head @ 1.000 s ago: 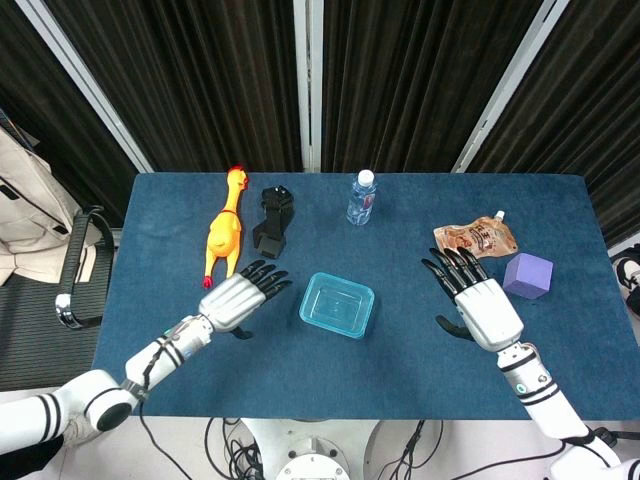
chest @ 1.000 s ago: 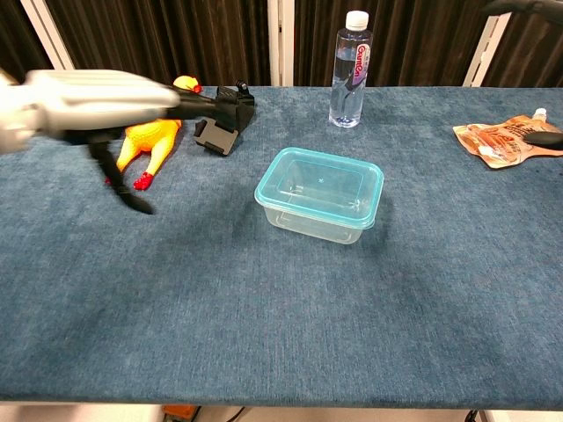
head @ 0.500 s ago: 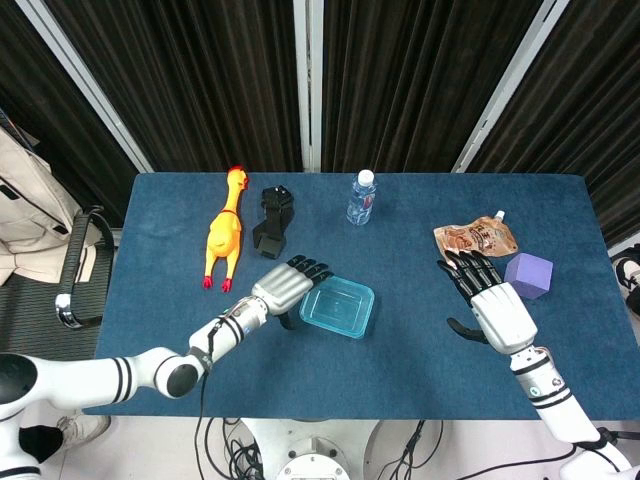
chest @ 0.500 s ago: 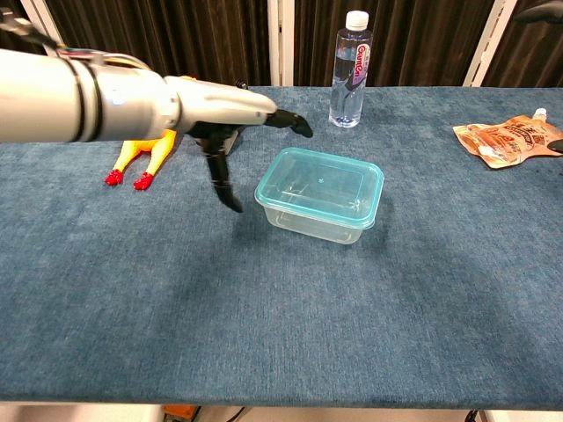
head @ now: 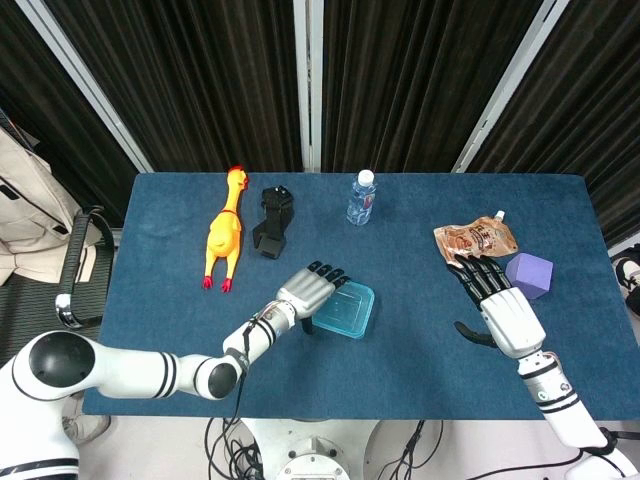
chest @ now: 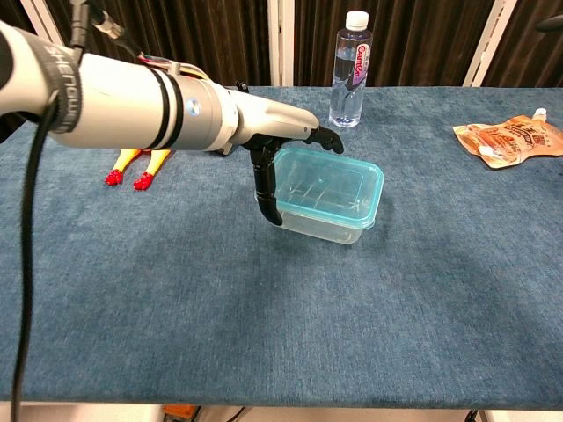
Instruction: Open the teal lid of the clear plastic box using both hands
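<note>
The clear plastic box (head: 348,312) with its teal lid (chest: 339,186) in place sits mid-table. My left hand (head: 311,291) is at the box's left end, fingers spread. In the chest view the left hand (chest: 268,130) reaches over the lid's far left corner with its thumb (chest: 265,192) hanging down against the left wall; I cannot tell whether it presses. It grips nothing. My right hand (head: 503,308) hovers well to the right of the box, fingers spread and empty, and shows in the chest view only as a fingertip at the upper right edge.
A rubber chicken (head: 224,231) and a black object (head: 270,220) lie at the back left. A water bottle (head: 362,197) stands behind the box. A brown pouch (head: 476,238) and a purple cube (head: 529,275) lie by the right hand.
My left hand has swept right from near the chicken to the box's left end. My right hand has drifted slightly right and toward the table's near edge.
</note>
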Controlling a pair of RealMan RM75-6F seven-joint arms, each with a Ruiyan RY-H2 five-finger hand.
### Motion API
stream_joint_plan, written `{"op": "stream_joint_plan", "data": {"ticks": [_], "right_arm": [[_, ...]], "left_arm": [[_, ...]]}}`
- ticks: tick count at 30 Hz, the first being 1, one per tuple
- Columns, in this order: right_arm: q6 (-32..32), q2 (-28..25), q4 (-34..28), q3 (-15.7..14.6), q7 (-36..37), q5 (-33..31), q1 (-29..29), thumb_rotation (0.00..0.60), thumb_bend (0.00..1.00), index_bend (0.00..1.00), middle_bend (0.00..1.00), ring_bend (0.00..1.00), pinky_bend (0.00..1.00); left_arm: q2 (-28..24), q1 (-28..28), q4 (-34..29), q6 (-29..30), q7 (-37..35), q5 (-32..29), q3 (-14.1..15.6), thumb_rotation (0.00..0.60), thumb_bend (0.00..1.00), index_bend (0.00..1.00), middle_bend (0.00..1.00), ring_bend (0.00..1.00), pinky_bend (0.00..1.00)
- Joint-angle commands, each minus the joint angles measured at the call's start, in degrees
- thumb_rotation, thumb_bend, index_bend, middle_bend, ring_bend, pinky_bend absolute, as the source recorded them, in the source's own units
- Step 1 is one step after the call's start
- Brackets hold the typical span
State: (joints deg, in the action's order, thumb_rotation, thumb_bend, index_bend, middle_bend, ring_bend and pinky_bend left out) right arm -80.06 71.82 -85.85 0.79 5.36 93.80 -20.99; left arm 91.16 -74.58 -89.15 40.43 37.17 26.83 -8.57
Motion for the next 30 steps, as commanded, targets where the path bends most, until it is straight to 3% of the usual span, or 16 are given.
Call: {"op": "stream_joint_plan", "data": {"ticks": [1,7,12,15,21,30], "right_arm": [[0.09,0.19,0.30,-0.08,0.23,0.19,0.10,0.600,0.14,0.00,0.00,0.00,0.00],[1.02,1.27,1.30,-0.34,0.77,0.97,-0.22,0.600,0.14,0.00,0.00,0.00,0.00],[2.13,4.51,2.67,-0.05,1.68,2.07,-1.53,0.600,0.15,0.00,0.00,0.00,0.00],[2.84,8.53,4.68,0.13,3.17,3.45,-2.99,0.600,0.16,0.00,0.00,0.00,0.00],[3.62,18.17,12.68,0.06,4.08,5.49,-5.23,0.600,0.15,0.00,0.00,0.00,0.00],[-1.00,30.52,28.42,0.55,7.50,6.88,-5.99,0.600,0.11,0.00,0.00,0.00,0.00]], "left_arm": [[0.48,-1.17,1.04,0.28,-0.18,-1.82,0.63,0.600,0.00,0.02,0.00,0.00,0.00],[0.35,-2.32,2.02,-0.56,-1.79,-3.99,1.25,0.600,0.00,0.04,0.01,0.00,0.00],[2.23,-1.92,3.40,0.92,-4.19,-2.64,0.96,0.600,0.00,0.24,0.19,0.07,0.09],[3.50,-2.03,4.46,1.85,-4.63,-2.17,0.98,0.600,0.00,0.29,0.25,0.13,0.13],[4.65,-2.71,4.89,3.50,-3.91,-3.68,1.22,0.600,0.00,0.32,0.27,0.15,0.15],[4.92,-3.31,4.61,4.60,-3.00,-5.70,1.23,0.600,0.00,0.31,0.27,0.15,0.15]]}}
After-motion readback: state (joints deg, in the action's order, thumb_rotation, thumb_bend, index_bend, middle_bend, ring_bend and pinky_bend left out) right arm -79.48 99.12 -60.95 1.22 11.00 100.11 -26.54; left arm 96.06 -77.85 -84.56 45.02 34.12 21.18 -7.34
